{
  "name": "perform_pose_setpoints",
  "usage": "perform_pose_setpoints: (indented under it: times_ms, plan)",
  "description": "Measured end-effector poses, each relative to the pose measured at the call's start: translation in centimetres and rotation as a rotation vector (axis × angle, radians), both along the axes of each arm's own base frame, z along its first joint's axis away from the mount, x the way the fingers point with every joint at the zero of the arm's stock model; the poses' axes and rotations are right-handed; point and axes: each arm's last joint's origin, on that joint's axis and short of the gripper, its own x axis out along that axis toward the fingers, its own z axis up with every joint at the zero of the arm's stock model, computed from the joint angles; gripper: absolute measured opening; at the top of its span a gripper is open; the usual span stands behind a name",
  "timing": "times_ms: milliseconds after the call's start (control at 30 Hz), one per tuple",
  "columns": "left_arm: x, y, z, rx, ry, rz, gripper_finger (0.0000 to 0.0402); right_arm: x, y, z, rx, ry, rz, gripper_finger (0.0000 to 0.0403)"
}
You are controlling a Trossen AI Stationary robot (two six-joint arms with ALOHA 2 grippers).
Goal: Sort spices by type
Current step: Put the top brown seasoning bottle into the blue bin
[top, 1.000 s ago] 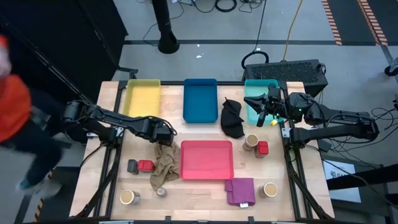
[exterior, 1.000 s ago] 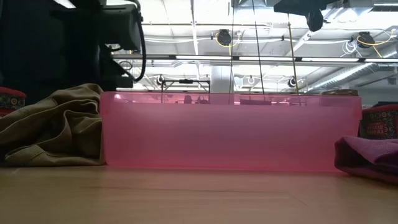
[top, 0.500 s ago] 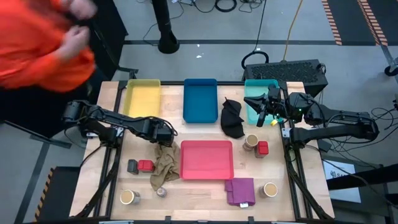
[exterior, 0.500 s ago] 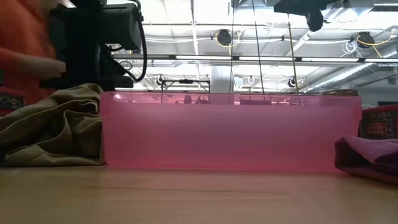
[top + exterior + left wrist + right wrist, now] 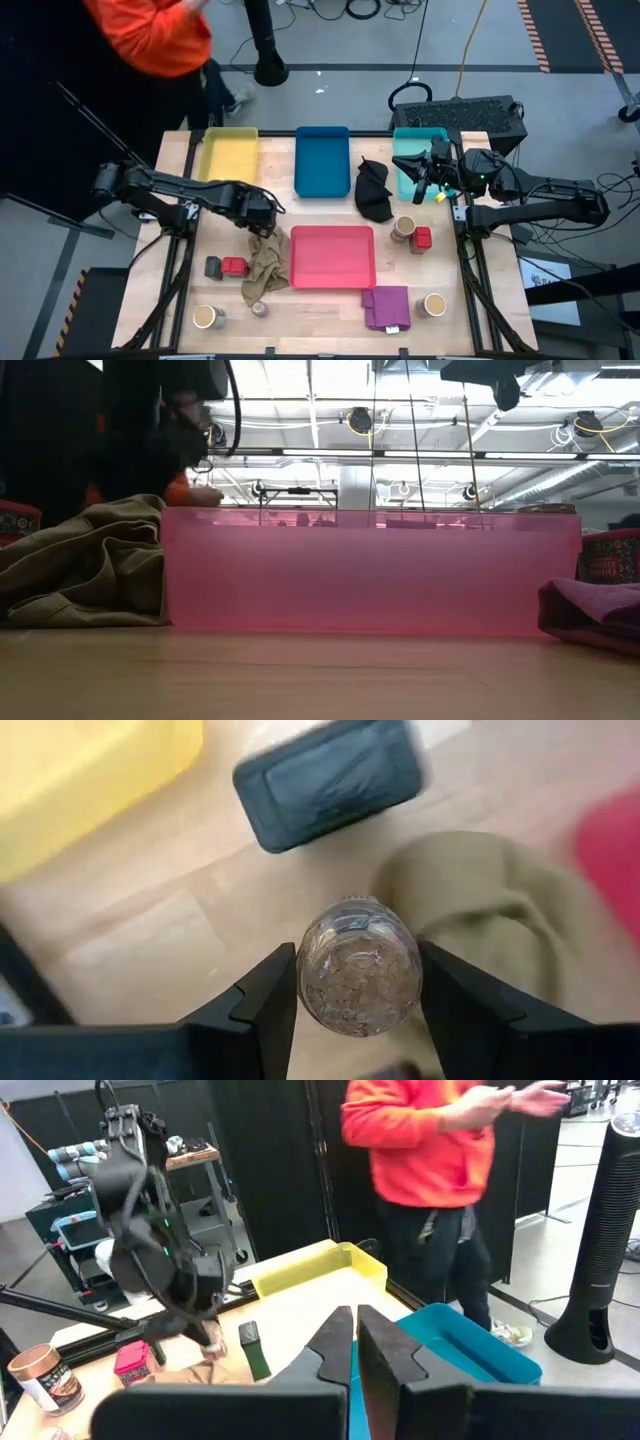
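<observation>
The left claw (image 5: pixel 358 982) grips a small clear round jar (image 5: pixel 359 967) of brown spice between both fingers, above the beige cloth (image 5: pixel 264 260) and a dark grey tin (image 5: pixel 328 782), near the yellow tray (image 5: pixel 229 156) toward the worktop's left side; the jar looks light, stiff and smooth, likely slippery, best squeezed across its round wall; the right claw (image 5: pixel 355 1335), fingers closed and empty, waits over the teal tray (image 5: pixel 408 163) at the far right

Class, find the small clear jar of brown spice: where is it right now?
The small clear jar of brown spice sits clamped in the left gripper, above the table's left half, between the yellow tray and beige cloth.
</observation>
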Motion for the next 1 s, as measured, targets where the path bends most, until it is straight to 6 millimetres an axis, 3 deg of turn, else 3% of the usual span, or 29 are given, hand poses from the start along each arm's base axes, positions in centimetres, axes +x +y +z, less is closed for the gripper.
perform_pose_setpoints:
  times_ms: [167,400,533,733,1000]
  plan:
    - [0.9,0.3,4.6,0.000,-0.088,-0.066,0.0192,0.0,0.0,-0.1,0.004,0.009,0.000,0.0000]
    - [4.5,1.3,11.6,0.174,-0.450,-0.218,0.0187,-0.1,0.0,-0.8,0.073,0.053,-0.001,0.0000]
    - [6.6,2.9,13.8,0.273,-0.604,-0.297,0.0184,-0.3,0.3,-0.9,0.110,0.070,0.087,0.0000]
    - [9.4,7.2,13.0,0.342,-0.549,-0.348,0.0183,-1.1,0.6,-1.3,0.183,0.109,0.151,0.0000]
    - [13.4,13.8,8.1,0.317,-0.364,-0.372,0.0183,-2.5,0.8,-2.2,0.258,0.190,0.130,0.0000]
